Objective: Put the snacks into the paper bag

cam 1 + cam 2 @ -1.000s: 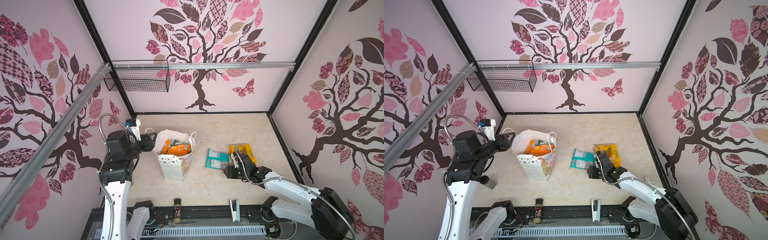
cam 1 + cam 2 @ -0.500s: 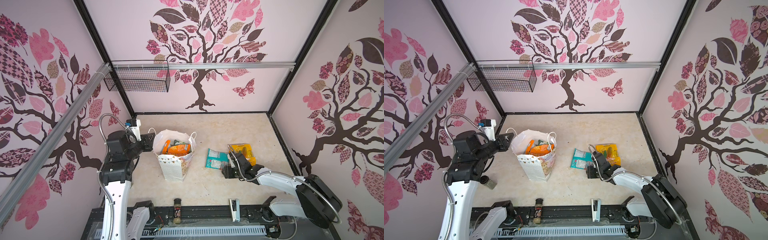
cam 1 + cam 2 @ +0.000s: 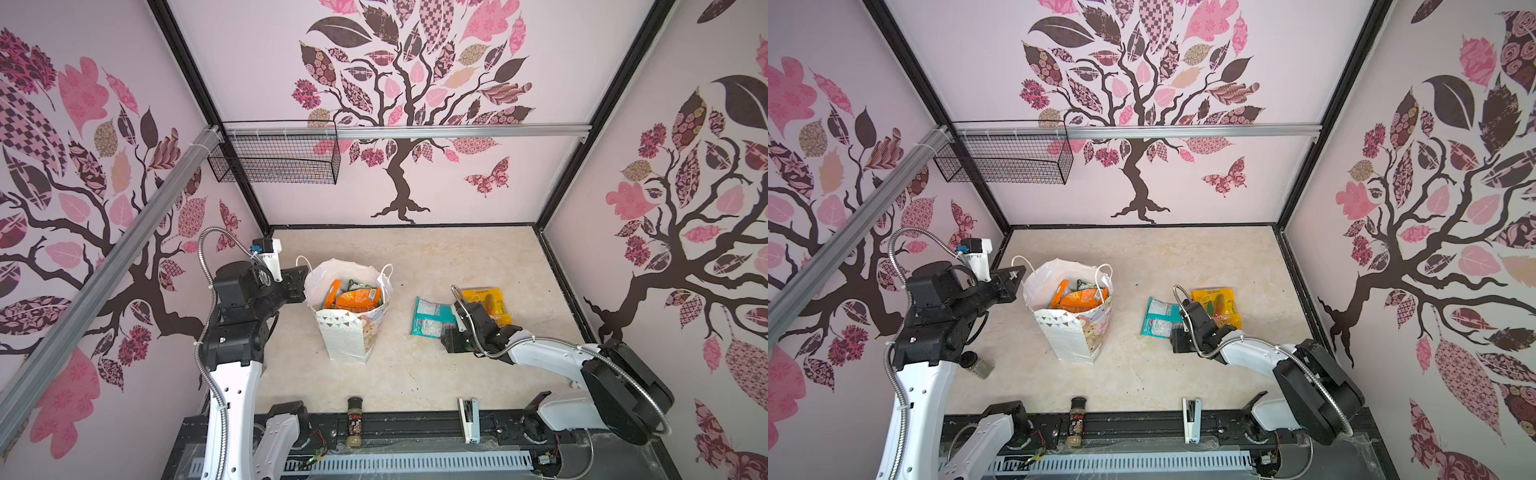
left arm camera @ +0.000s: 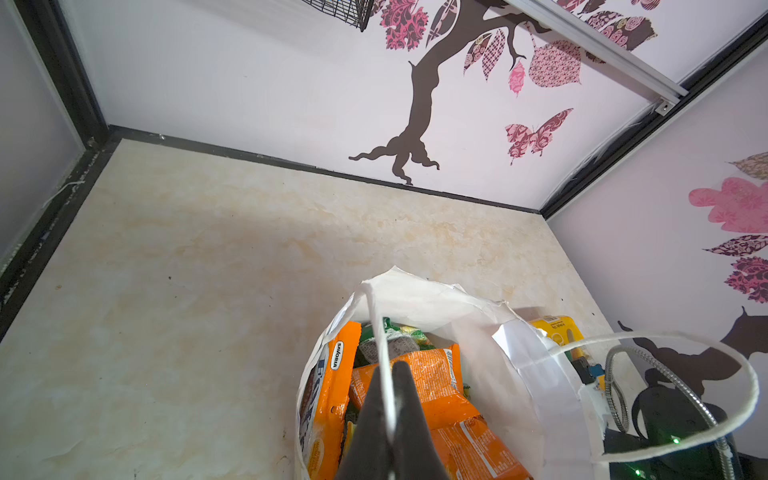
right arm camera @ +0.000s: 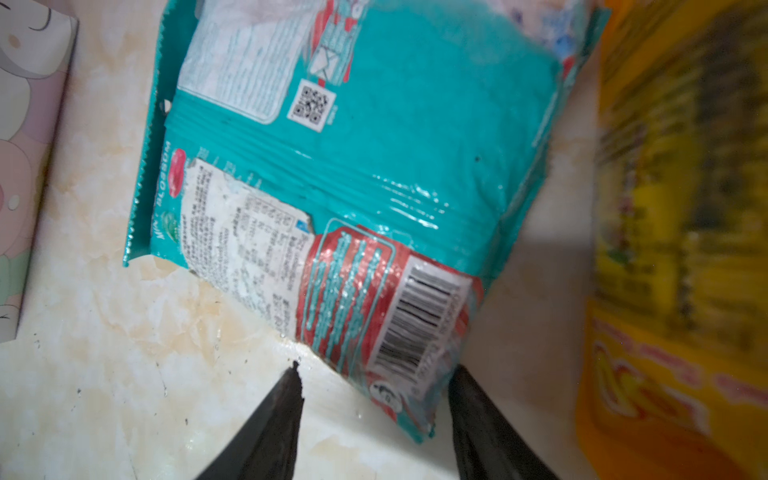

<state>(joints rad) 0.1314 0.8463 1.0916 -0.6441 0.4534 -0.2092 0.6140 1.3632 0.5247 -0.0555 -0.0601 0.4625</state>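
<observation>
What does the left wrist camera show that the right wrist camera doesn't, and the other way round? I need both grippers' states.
Only the left wrist view: the left gripper shut on the white cord handle of the tall white paper bag, with orange plastic packets inside. Only the right wrist view: the right gripper, jaws open, with a corner of the flat teal plastic packet between them, lying on the beige marbled tabletop. Both: that tabletop, the yellow plastic packet and part of the bag.

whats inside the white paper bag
Inside the tall white paper gift bag: orange glossy snack packets and part of a green packet. Whatever lies beneath them is covered.
</observation>
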